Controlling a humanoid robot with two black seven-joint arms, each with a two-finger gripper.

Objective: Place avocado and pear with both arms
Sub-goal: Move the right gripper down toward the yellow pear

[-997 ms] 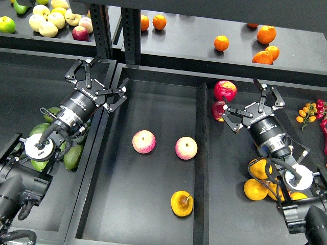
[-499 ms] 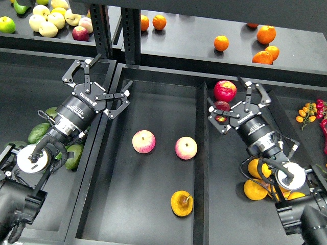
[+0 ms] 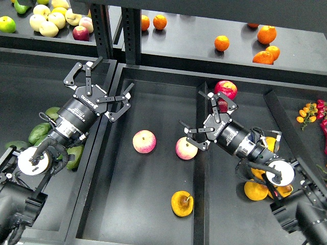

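The pear (image 3: 182,203), yellow-orange with a brown stem, lies at the front of the middle tray (image 3: 153,92). Several green avocados (image 3: 39,132) lie in the left bin, partly hidden under my left arm. My left gripper (image 3: 100,86) is open and empty, hovering over the wall between the left bin and the middle tray. My right gripper (image 3: 192,109) is open and empty, over the divider at the tray's right side, just above a pink-and-yellow apple (image 3: 186,148).
A second pink-and-yellow apple (image 3: 144,141) lies in the middle tray. Red apples (image 3: 226,89) and orange fruit (image 3: 255,190) are in the right bin. Oranges (image 3: 266,34) and pale apples (image 3: 48,20) sit on the back shelf. Black posts (image 3: 131,30) stand behind the tray.
My right gripper has swung left from over the right bin to the divider beside the middle tray. My left gripper has shifted slightly right; both stay open.
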